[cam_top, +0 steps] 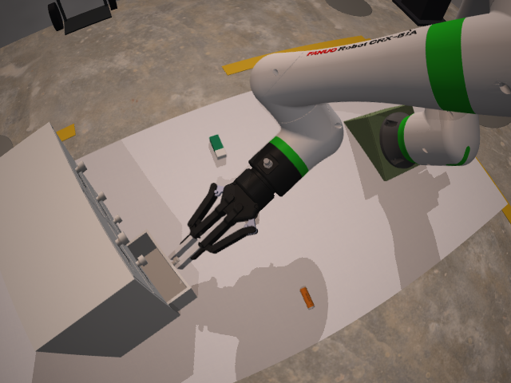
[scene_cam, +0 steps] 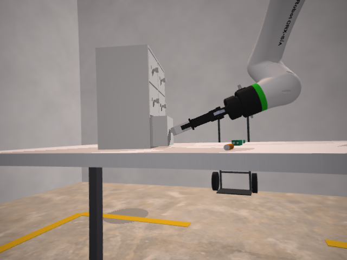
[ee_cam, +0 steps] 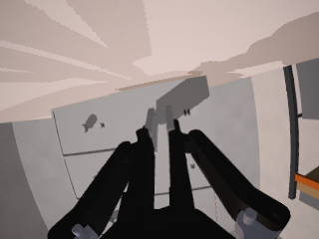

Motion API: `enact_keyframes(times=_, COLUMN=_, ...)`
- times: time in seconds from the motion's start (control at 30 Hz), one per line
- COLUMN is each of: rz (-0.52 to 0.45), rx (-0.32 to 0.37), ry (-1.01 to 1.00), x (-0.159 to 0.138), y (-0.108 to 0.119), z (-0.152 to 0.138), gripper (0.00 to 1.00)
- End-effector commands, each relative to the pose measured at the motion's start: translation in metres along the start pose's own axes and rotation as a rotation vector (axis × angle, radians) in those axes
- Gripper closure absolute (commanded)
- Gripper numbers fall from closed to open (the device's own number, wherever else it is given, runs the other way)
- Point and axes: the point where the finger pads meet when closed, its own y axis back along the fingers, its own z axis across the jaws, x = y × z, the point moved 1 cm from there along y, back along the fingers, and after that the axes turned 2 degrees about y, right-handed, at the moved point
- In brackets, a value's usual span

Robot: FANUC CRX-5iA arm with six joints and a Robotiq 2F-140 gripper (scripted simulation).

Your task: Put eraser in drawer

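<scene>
Green-and-white eraser (cam_top: 216, 146) lying flat on the table, at about one o'clock from the chest, well apart from it, pale grey chest (cam_top: 49, 230) upright, its bottom drawer (cam_top: 163, 274) at the near end pulled partly out, other drawers shut

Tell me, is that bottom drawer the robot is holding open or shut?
Open, partly. The bottom drawer sticks out from the chest front, showing its bare inside, with the gripper shut on its knob.
</scene>
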Motion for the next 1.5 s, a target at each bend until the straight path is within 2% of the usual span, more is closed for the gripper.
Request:
enact_keyframes(times=0.0, rz=0.0, rx=0.0, ry=0.0, x=0.0011, y=0.0034, z=-0.0001, gripper=0.92)
enact_keyframes(times=1.23, rz=0.0, rx=0.0, ry=0.0, x=0.0042, y=0.0118, z=0.0, gripper=0.92)
enact_keyframes(times=1.47, rz=0.0, rx=0.0, ry=0.0, x=0.0042, y=0.0118, z=0.0, gripper=0.85)
